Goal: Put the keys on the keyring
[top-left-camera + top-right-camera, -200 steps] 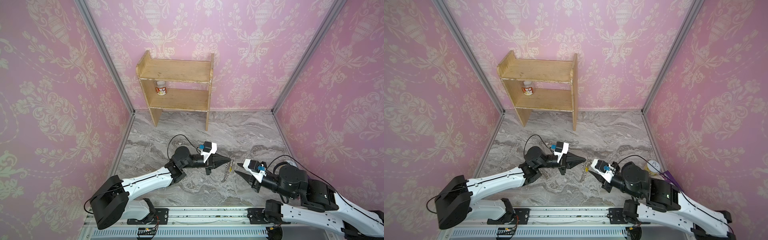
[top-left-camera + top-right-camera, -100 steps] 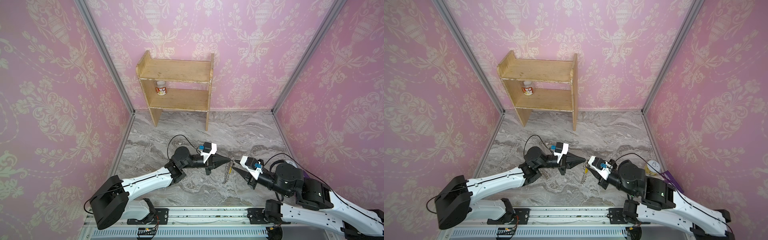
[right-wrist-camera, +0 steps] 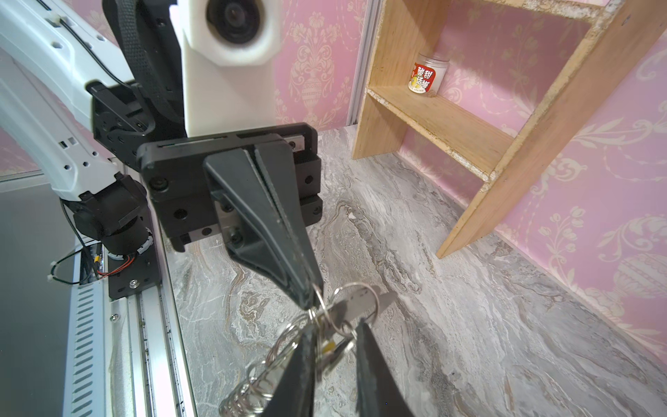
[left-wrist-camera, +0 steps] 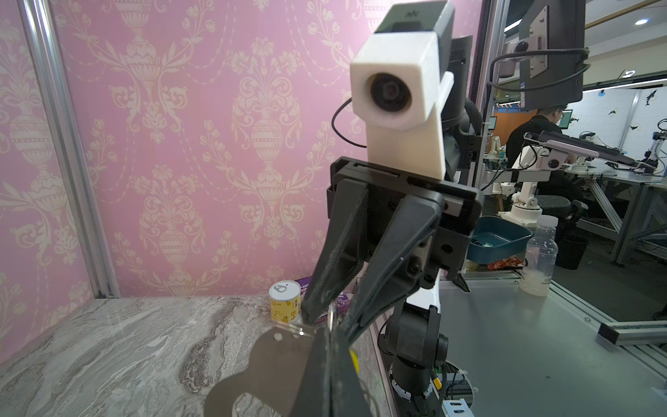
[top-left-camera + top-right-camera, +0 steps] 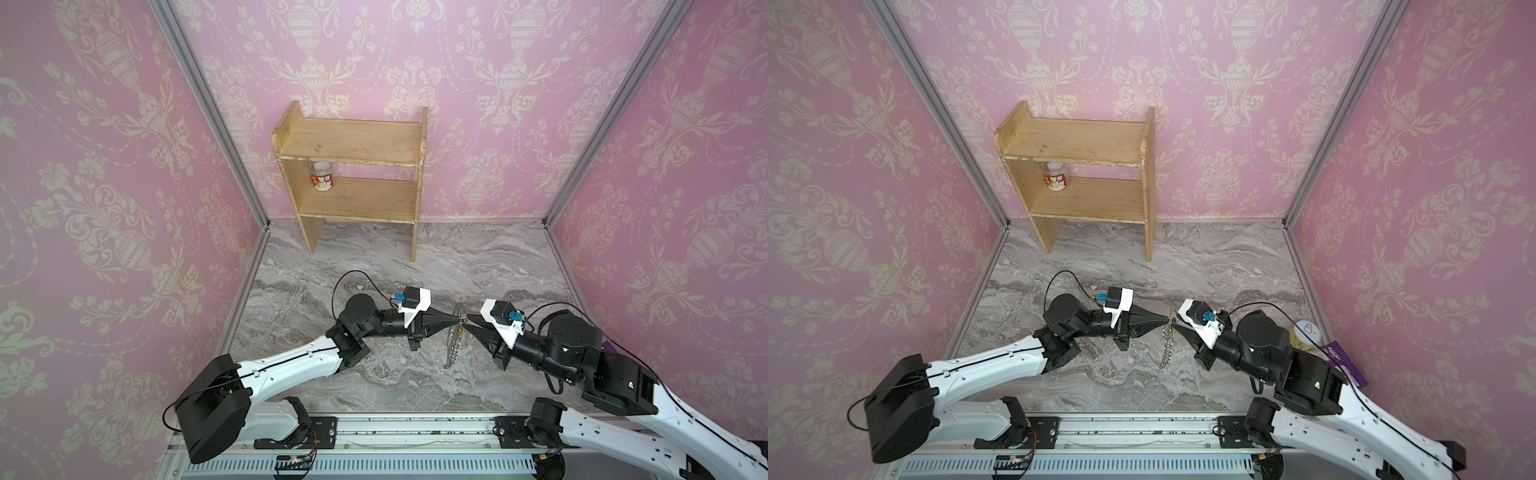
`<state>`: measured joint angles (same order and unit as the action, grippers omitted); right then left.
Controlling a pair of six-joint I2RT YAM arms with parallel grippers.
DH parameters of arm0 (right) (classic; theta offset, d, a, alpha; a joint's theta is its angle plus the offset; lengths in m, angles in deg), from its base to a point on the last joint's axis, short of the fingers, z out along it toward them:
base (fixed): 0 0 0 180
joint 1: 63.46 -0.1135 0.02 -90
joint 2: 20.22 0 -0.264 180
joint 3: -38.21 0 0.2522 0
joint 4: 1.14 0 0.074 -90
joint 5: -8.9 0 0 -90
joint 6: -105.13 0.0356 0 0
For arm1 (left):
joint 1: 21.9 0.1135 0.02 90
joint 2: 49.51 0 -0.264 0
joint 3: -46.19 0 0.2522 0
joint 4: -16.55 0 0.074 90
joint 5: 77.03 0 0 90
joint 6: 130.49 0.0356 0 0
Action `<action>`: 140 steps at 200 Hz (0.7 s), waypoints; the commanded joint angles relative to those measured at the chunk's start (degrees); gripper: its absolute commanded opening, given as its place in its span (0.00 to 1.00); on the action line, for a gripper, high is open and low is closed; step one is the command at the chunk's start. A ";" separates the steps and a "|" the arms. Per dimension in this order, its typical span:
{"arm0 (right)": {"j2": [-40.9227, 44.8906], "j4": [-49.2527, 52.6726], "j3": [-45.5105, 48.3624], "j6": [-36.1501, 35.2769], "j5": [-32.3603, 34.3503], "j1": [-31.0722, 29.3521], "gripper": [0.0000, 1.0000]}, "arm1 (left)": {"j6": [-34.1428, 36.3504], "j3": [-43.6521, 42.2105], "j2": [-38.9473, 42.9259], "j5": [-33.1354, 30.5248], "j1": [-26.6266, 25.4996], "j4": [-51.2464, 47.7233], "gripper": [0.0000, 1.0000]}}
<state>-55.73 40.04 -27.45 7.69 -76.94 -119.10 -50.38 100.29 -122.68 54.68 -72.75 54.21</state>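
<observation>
Keyring [image 5: 454,343] edge-on fr. above, detail lost; left pincer [image 5: 459,320] clamps one end.

Small jar [image 3: 429,74], red label reading "酸甜", smaller print unreadable

The keyring [image 5: 454,338] is up off the table, in the lower middle of the frame in both top views. It hangs edge-on there, so it reads as a thin, slightly tilted strip with metal bunched along it. Its upper end is pinched in the closed tips of the left end effector [image 5: 459,320].

The left wrist view shows it flat, grey and round-edged, with a slot cut through it and small holes near its straight edge. In the right wrist view, shiny split rings [image 3: 288,343] crowd that edge, overlapping one another. The topmost lie between the parted fingers of the right end effector [image 5: 466,325]. A sliver of the yellow key [image 3: 328,347] shows among the rings. I cannot tell whether it is threaded on.
</observation>
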 commanded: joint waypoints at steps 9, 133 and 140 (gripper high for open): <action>-0.87 -0.98 -0.04 1.25 -3.70 0.77 0.18 | 1.71 -0.35 1.77 1.53 -0.54 1.82 0.00; -3.03 4.56 -3.04 -0.91 -4.70 1.39 0.00 | 1.94 -1.28 4.33 -0.23 -0.52 -5.84 0.16; -3.88 7.01 -4.35 -2.00 -4.18 1.40 0.00 | 2.91 -0.93 5.41 -0.10 -0.58 -9.85 0.22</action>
<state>-57.28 41.02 -28.23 8.85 -81.79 -118.18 -48.98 99.37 -120.82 54.59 -72.75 52.22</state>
